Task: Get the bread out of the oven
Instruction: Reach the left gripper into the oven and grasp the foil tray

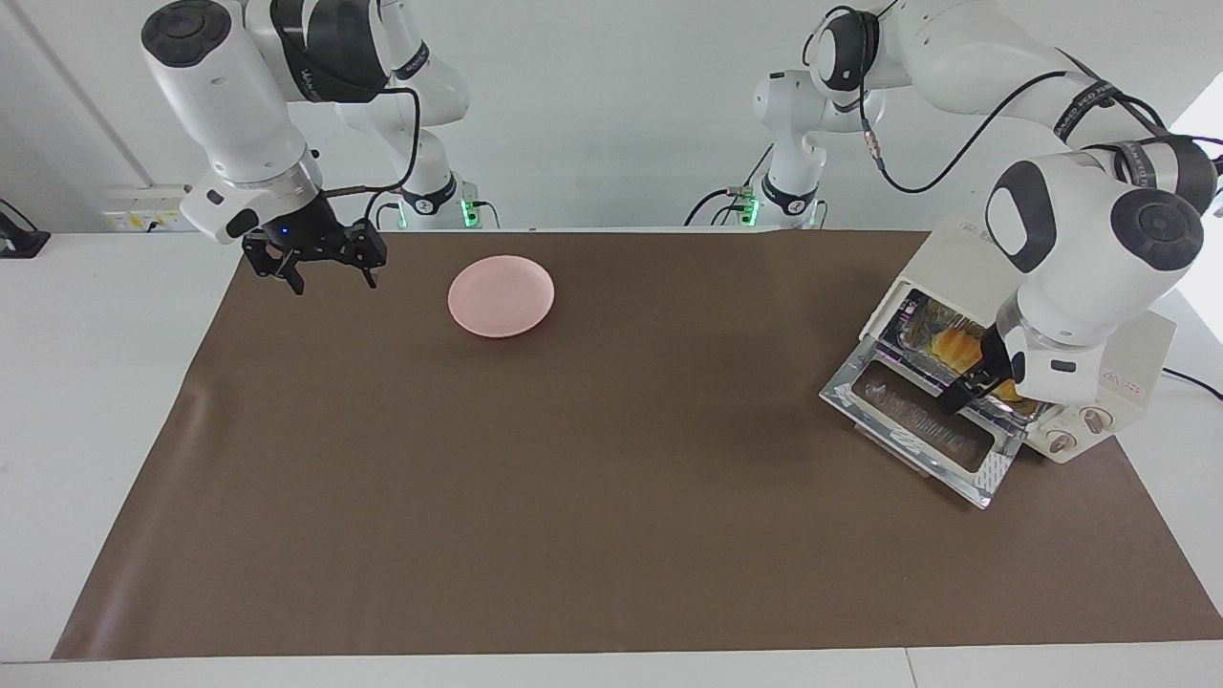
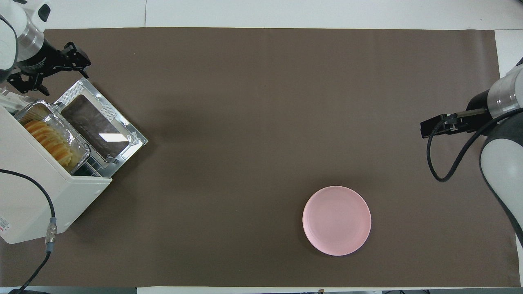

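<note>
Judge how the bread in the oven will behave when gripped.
The bread looks soft and ridged, so it would probably dent under a hard squeeze. It seems light. Sitting loose in the crinkled foil tray, it may slide, or the tray may shift with it.

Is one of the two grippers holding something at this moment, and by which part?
Nothing is held. The left gripper is open in front of the cream-white oven; the golden ridged bread lies untouched inside. The right gripper waits open.
</note>
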You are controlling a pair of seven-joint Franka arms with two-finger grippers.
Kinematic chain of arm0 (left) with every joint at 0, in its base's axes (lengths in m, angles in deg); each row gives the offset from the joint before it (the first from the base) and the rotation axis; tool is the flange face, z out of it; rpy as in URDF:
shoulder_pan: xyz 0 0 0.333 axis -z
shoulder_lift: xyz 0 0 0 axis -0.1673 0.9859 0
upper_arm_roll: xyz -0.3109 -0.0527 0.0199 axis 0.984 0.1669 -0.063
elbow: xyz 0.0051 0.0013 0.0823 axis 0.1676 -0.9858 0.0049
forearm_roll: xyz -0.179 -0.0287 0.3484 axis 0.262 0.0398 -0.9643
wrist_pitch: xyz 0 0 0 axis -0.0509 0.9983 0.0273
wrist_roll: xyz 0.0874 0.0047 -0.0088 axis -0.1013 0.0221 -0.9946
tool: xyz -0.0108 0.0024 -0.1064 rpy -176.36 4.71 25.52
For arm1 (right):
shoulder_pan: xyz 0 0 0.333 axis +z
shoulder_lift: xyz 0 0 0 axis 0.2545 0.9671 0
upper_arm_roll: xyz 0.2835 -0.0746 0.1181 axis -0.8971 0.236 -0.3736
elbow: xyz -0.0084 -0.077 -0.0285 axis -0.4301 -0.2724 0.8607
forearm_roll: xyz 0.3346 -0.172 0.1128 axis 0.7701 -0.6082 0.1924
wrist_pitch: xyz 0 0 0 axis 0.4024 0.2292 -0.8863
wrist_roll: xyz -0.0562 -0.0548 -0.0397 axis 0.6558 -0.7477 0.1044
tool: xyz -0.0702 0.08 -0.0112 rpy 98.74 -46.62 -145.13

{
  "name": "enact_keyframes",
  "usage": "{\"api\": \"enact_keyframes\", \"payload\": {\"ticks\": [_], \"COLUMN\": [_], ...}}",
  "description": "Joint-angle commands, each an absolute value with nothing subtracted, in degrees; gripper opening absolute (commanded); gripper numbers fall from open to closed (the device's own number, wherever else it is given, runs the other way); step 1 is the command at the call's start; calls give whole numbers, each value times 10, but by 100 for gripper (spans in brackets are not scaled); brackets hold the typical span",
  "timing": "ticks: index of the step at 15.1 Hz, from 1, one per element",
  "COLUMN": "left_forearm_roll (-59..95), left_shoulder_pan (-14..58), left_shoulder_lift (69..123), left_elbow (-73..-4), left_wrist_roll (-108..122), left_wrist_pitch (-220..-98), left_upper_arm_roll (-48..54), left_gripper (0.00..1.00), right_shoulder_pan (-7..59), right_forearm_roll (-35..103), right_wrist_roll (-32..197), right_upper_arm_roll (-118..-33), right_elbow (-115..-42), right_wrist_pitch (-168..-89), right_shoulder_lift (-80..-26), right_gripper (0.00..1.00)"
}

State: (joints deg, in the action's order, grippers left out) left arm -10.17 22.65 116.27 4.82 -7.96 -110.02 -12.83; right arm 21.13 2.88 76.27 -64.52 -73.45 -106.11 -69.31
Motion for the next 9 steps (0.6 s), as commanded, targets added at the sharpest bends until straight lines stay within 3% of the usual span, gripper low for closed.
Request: {"api": "enact_keyframes", "payload": {"ticks": [1, 4, 9], "left_forearm_roll": [-123, -172, -177], "left_shoulder_pan": [242, 243, 243], "left_shoulder_lift": [1129, 1088, 1068], "left_elbow": [-32, -132, -208], "left_wrist_roll": [-145, -157, -209], "left_wrist_pitch": [-1137, -1197, -1252], "left_upper_arm_roll": [-155, -155, -155], "left_gripper": [100, 100, 100], "right_shoulder_pan": [205, 205, 205], "right_forearm_roll": [20, 20, 20], "right_wrist_roll": [767, 767, 767], "right_upper_arm_roll": [-651, -651, -651], "right_elbow": [-744, -744, -744], "right_wrist_pitch": [-1058, -1058, -1058], "right_shoulder_lift": [-703, -702, -702], "right_gripper": [100, 100, 100]}}
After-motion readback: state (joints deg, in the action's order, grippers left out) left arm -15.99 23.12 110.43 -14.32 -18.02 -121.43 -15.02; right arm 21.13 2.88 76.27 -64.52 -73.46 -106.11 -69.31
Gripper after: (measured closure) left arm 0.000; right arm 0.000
